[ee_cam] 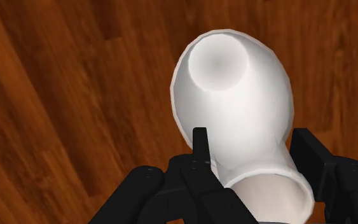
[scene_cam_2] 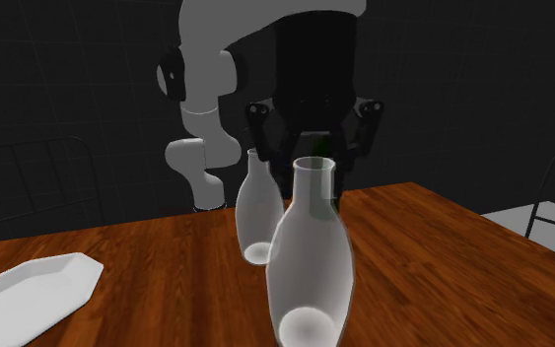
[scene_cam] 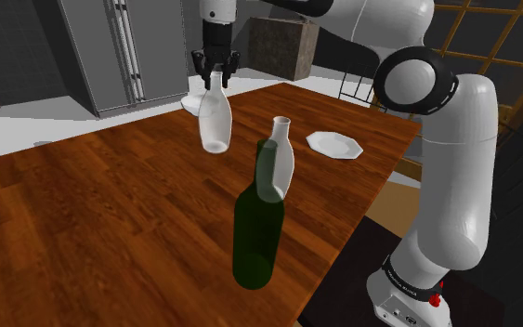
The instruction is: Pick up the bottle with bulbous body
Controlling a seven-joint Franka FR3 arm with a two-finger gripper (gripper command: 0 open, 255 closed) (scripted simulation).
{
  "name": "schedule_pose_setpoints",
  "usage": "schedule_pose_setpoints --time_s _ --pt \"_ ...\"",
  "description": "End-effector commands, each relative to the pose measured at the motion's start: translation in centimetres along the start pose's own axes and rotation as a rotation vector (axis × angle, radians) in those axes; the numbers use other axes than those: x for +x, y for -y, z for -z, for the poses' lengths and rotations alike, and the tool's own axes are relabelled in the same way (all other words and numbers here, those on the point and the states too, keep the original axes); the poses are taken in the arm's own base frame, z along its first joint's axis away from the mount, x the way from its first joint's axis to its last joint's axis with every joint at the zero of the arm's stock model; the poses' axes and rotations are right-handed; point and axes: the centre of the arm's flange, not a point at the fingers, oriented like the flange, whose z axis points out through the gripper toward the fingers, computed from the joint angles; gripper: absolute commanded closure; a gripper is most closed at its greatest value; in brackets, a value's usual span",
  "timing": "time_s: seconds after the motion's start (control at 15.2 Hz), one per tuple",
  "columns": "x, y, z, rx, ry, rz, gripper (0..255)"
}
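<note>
Nearest the stand, on the wooden table (scene_cam: 83,214), stands a dark green bottle (scene_cam: 254,232), upright and untouched. Just behind it in the shoulder view is a second white bottle (scene_cam: 282,149), also upright and well apart from the arm. A white plate (scene_cam: 334,144) lies flat near the table's edge on that view's right. None of these 3 is in play.

Farther out is the white bulbous bottle (scene_cam: 215,116), the 1 the arm is on. The gripper (scene_cam: 215,67) reaches down over it from above. Its 2 black fingers (ee_cam: 199,149) pinch the narrow neck just under the mouth, 1 on each side, with the round body below them. In the wrist view the body runs along the gripper's line, so the bottle sits square in the pinch rather than tilted.

Reach and grasp therefore look done. The lift is the open question: in the shoulder view the base is close to the wood, and I cannot tell whether it has cleared it. What seems left is a plain raise straight up. The smooth neck and heavy body could slip or swing if the pinch is slack.

Beyond the table's far side stands a grey cabinet (scene_cam: 129,51).
</note>
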Motion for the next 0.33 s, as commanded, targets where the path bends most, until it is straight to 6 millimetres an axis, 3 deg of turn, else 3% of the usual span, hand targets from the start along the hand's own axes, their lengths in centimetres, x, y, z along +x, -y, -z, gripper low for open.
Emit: schedule_pose_setpoints --time_s 0.0,0.26 --pt "0.0 -0.1 1.1 0.0 0.0 0.0 255" --pt "0.1 -0.1 2.2 0.0 0.0 0.0 255"
